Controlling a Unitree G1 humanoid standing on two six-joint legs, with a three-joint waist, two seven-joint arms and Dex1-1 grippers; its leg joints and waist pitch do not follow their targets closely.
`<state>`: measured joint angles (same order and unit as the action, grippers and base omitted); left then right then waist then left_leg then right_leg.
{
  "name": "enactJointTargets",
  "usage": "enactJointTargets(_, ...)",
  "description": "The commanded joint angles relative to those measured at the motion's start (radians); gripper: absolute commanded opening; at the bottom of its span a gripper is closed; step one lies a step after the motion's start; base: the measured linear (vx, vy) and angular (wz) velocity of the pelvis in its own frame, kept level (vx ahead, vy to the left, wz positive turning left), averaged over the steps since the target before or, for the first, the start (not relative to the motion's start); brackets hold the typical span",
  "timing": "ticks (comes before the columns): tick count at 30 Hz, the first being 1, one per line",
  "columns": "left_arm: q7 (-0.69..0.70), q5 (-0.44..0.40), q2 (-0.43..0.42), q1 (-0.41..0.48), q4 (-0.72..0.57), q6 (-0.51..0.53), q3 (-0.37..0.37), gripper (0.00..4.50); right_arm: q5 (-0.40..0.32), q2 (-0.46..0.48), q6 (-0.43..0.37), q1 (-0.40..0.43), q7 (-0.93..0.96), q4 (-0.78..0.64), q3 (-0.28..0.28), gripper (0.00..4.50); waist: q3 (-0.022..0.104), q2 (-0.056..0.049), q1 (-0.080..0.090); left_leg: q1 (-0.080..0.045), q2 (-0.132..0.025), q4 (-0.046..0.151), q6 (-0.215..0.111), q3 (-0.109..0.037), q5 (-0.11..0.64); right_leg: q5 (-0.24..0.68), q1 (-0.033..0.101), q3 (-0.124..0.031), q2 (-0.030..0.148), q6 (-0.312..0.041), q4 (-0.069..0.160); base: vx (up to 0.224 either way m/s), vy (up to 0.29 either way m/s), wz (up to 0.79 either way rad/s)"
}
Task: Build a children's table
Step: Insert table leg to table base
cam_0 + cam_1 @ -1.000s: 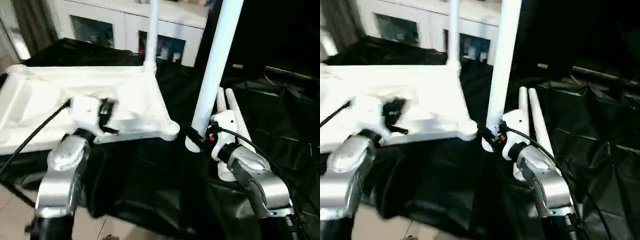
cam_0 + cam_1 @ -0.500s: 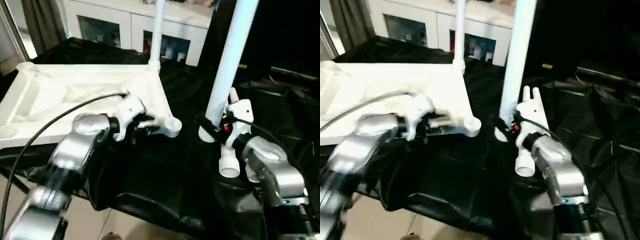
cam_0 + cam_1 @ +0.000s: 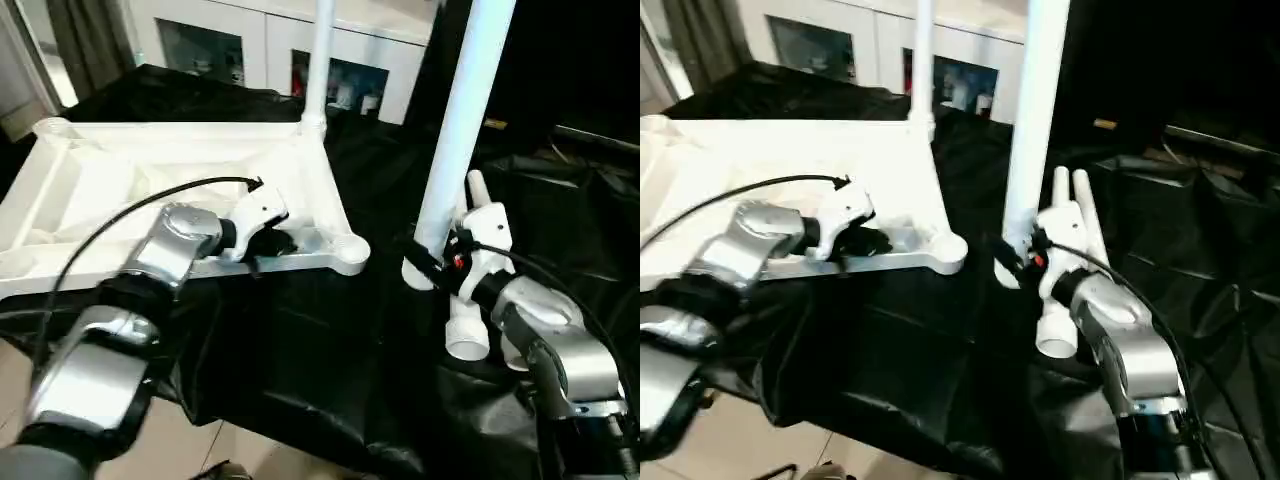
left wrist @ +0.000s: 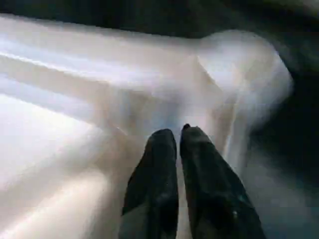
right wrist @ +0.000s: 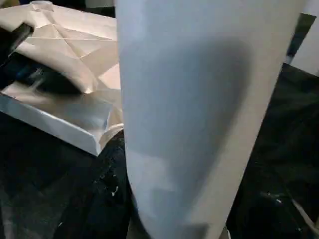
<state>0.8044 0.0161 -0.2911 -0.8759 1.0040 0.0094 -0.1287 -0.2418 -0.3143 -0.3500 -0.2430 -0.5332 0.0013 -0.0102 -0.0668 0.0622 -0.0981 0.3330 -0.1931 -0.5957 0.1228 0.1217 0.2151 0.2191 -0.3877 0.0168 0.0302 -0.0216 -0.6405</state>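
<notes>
so the table top (image 3: 180, 190) lies upside down on the black cloth (image 3: 300, 350), sockets up so legs can drop in; one leg (image 3: 320, 60) already stands in the far corner; the left gripper (image 4: 177, 149) has its fingers nearly clenched, tips against the near rim, probably to steady it; just past them the near corner socket (image 3: 348, 250) sits open with room above; the right gripper (image 3: 425, 262) is grasping another leg (image 3: 465, 110) upright, its foot just beside that socket; spare legs (image 3: 468, 320) lie under the right wrist
</notes>
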Motion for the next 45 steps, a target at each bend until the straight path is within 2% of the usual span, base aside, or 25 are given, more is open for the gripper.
enactJointTargets(1,-0.137,0.090,0.032,-0.072,0.051,-0.044,0.117,0.21,-0.009,-0.001,0.005,-0.003,0.002,-0.031,0.010,1.93,0.072,-0.008,-0.008,0.013,-0.010,0.059,-0.011,0.017,0.023,-0.104,0.081,-0.041,0.084,-0.240,0.064,0.000,0.000,0.00)
enactJointTargets(2,-0.160,0.107,0.040,-0.083,0.063,-0.048,0.139,0.21,-0.010,0.000,0.001,-0.001,0.001,-0.033,0.009,1.93,0.072,0.007,-0.009,0.009,-0.013,0.060,-0.013,0.017,0.030,-0.084,0.080,-0.040,0.085,-0.232,0.069,0.000,0.000,0.00)
enactJointTargets(3,-0.173,0.116,0.044,-0.088,0.069,-0.053,0.151,0.21,-0.011,0.001,-0.004,0.002,-0.001,-0.037,0.005,1.93,0.070,0.004,-0.011,0.010,-0.015,0.062,-0.015,0.016,0.029,-0.061,0.078,-0.041,0.088,-0.224,0.067,0.000,0.000,0.00)
enactJointTargets(4,-0.113,0.120,0.042,-0.083,0.060,-0.044,0.142,0.21,-0.011,0.002,-0.012,0.010,-0.005,-0.047,-0.005,1.93,0.069,0.010,-0.011,0.011,-0.015,0.063,-0.015,0.016,0.026,-0.049,0.079,-0.042,0.089,-0.216,0.068,0.000,0.000,0.00)
enactJointTargets(6,-0.042,0.093,0.034,-0.069,0.055,-0.033,0.103,0.21,-0.013,0.000,-0.020,0.019,-0.011,-0.059,-0.013,1.93,0.066,0.008,-0.012,0.009,-0.017,0.065,-0.022,0.016,0.008,-0.036,0.073,-0.043,0.089,-0.191,0.067,0.000,0.000,0.00)
enactJointTargets(7,-0.012,0.072,0.029,-0.058,0.051,-0.035,0.078,0.21,-0.015,-0.002,-0.023,0.023,-0.014,-0.064,-0.016,1.93,0.067,0.011,-0.010,0.008,-0.018,0.065,-0.026,0.016,-0.002,-0.045,0.071,-0.042,0.089,-0.186,0.067,0.000,0.000,0.00)
enactJointTargets(9,0.083,-0.015,0.004,-0.026,0.052,-0.075,-0.014,0.21,-0.016,-0.005,-0.029,0.028,-0.019,-0.070,-0.019,1.93,0.067,0.008,-0.009,0.008,-0.021,0.067,-0.035,0.016,-0.009,-0.047,0.069,-0.044,0.091,-0.173,0.068,0.000,0.000,0.00)
enactJointTargets(10,0.160,-0.040,-0.009,-0.015,0.060,-0.085,-0.049,0.21,-0.016,-0.006,-0.032,0.029,-0.020,-0.071,-0.021,1.93,0.068,0.013,-0.007,0.008,-0.021,0.067,-0.035,0.017,-0.012,-0.050,0.069,-0.044,0.090,-0.170,0.067,0.000,0.000,0.00)
enactJointTargets(11,0.160,-0.040,-0.009,-0.015,0.060,-0.085,-0.049,0.21,-0.016,-0.006,-0.032,0.029,-0.020,-0.071,-0.021,1.93,0.068,0.007,-0.008,0.007,-0.021,0.068,-0.034,0.017,-0.015,-0.051,0.067,-0.044,0.092,-0.171,0.066,0.000,0.000,0.00)
enactJointTargets(14,0.346,-0.048,-0.038,-0.022,0.075,-0.055,-0.089,0.59,-0.015,-0.016,-0.037,0.034,-0.034,-0.079,-0.021,1.93,0.070,0.003,-0.009,0.004,-0.025,0.070,-0.018,0.016,-0.003,-0.065,0.066,-0.043,0.097,-0.188,0.065,0.000,0.000,0.00)
enactJointTargets(17,0.323,-0.100,-0.051,-0.036,0.094,-0.105,-0.126,0.88,-0.010,-0.021,-0.031,0.036,-0.036,-0.073,-0.020,1.93,0.067,-0.008,-0.012,0.003,-0.025,0.070,-0.008,0.017,0.031,-0.064,0.065,-0.044,0.096,-0.199,0.065,0.000,0.000,0.00)
enactJointTargets(20,0.296,-0.137,-0.055,-0.053,0.125,-0.136,-0.147,1.00,-0.011,-0.016,-0.032,0.034,-0.029,-0.077,-0.020,1.93,0.067,-0.004,-0.014,0.006,-0.024,0.069,-0.007,0.018,0.028,-0.072,0.069,-0.045,0.096,-0.199,0.065,0.000,0.000,0.00)
enactJointTargets(21,0.291,-0.143,-0.056,-0.059,0.132,-0.135,-0.151,1.05,-0.010,-0.013,-0.032,0.035,-0.027,-0.079,-0.022,1.93,0.068,-0.011,-0.015,0.005,-0.024,0.069,-0.002,0.017,0.028,-0.078,0.068,-0.045,0.095,-0.199,0.065,0.000,0.000,0.00)
enactJointTargets(24,0.280,-0.159,-0.054,-0.074,0.152,-0.145,-0.156,1.44,-0.006,-0.008,-0.030,0.039,-0.024,-0.085,-0.028,1.93,0.068,-0.007,-0.015,0.005,-0.023,0.069,0.002,0.017,0.026,-0.088,0.069,-0.044,0.095,-0.203,0.064,0.000,0.000,0.00)
enactJointTargets(27,0.264,-0.179,-0.057,-0.087,0.170,-0.151,-0.166,1.44,-0.003,-0.008,-0.029,0.046,-0.023,-0.096,-0.033,1.93,0.070,-0.021,-0.014,0.005,-0.023,0.069,0.013,0.016,0.031,-0.118,0.072,-0.045,0.092,-0.209,0.062,0.000,0.000,0.00)
enactJointTargets(28,0.262,-0.183,-0.058,-0.092,0.180,-0.152,-0.167,1.44,-0.002,-0.010,-0.029,0.049,-0.023,-0.101,-0.033,1.93,0.070,-0.030,-0.015,0.005,-0.023,0.068,0.015,0.014,0.032,-0.123,0.071,-0.045,0.092,-0.211,0.061,0.000,0.000,0.00)
enactJointTargets(29,0.262,-0.185,-0.058,-0.096,0.186,-0.153,-0.167,1.24,-0.002,-0.011,-0.028,0.052,-0.023,-0.104,-0.032,1.93,0.069,-0.026,-0.015,0.004,-0.022,0.067,0.017,0.016,0.040,-0.122,0.072,-0.045,0.092,-0.216,0.064,0.000,0.000,0.00)
enactJointTargets(30,0.263,-0.188,-0.056,-0.102,0.197,-0.156,-0.164,1.15,-0.001,-0.013,-0.025,0.055,-0.022,-0.107,-0.029,1.93,0.070,-0.048,-0.017,0.005,-0.021,0.066,0.023,0.013,0.042,-0.126,0.072,-0.046,0.093,-0.221,0.060,0.000,0.000,0.00)
enactJointTargets(31,0.264,-0.186,-0.053,-0.108,0.205,-0.159,-0.158,1.10,0.000,-0.015,-0.023,0.057,-0.020,-0.109,-0.025,1.93,0.069,-0.036,-0.014,0.005,-0.021,0.067,0.023,0.016,0.055,-0.121,0.075,-0.046,0.091,-0.222,0.065,0.000,0.000,0.00)
enactJointTargets(32,0.265,-0.181,-0.049,-0.114,0.212,-0.165,-0.151,1.03,-0.001,-0.016,-0.023,0.059,-0.017,-0.111,-0.019,1.93,0.070,-0.035,-0.015,0.006,-0.019,0.066,0.022,0.016,0.048,-0.127,0.078,-0.047,0.090,-0.224,0.063,0.000,0.000,0.00)
enactJointTargets(37,0.297,-0.161,-0.043,-0.115,0.220,-0.186,-0.129,0.63,-0.002,-0.011,-0.022,0.066,-0.011,-0.116,-0.015,1.93,0.069,-0.043,-0.016,0.009,-0.017,0.065,0.016,0.017,0.037,-0.113,0.078,-0.047,0.088,-0.225,0.065,0.000,0.000,0.00)
enactJointTargets(38,0.316,-0.156,-0.044,-0.113,0.221,-0.181,-0.124,0.51,-0.002,-0.008,-0.021,0.071,-0.010,-0.118,-0.019,1.93,0.070,-0.054,-0.015,0.008,-0.019,0.065,0.018,0.016,0.040,-0.117,0.075,-0.046,0.088,-0.226,0.066,0.000,0.000,0.00)
enactJointTargets(41,0.323,-0.142,-0.043,-0.106,0.225,-0.172,-0.109,0.27,-0.004,-0.001,-0.018,0.073,-0.010,-0.118,-0.024,1.93,0.070,-0.051,-0.015,0.009,-0.018,0.065,0.016,0.016,0.040,-0.131,0.077,-0.046,0.088,-0.229,0.064,0.000,0.000,0.00)
enactJointTargets(44,0.337,-0.085,-0.034,-0.098,0.225,-0.148,-0.054,0.08,-0.034,0.023,-0.038,0.042,-0.007,-0.106,-0.018,1.93,0.070,-0.042,-0.012,0.012,-0.015,0.066,0.012,0.017,0.025,-0.133,0.080,-0.045,0.088,-0.233,0.063,0.000,0.000,0.00)
enactJointTargets(45,0.343,-0.075,-0.034,-0.092,0.223,-0.142,-0.045,0.02,-0.051,0.035,-0.050,0.028,-0.006,-0.102,-0.012,1.93,0.070,-0.045,-0.012,0.012,-0.016,0.066,0.011,0.016,0.024,-0.133,0.079,-0.045,0.089,-0.235,0.061,0.000,0.000,0.00)
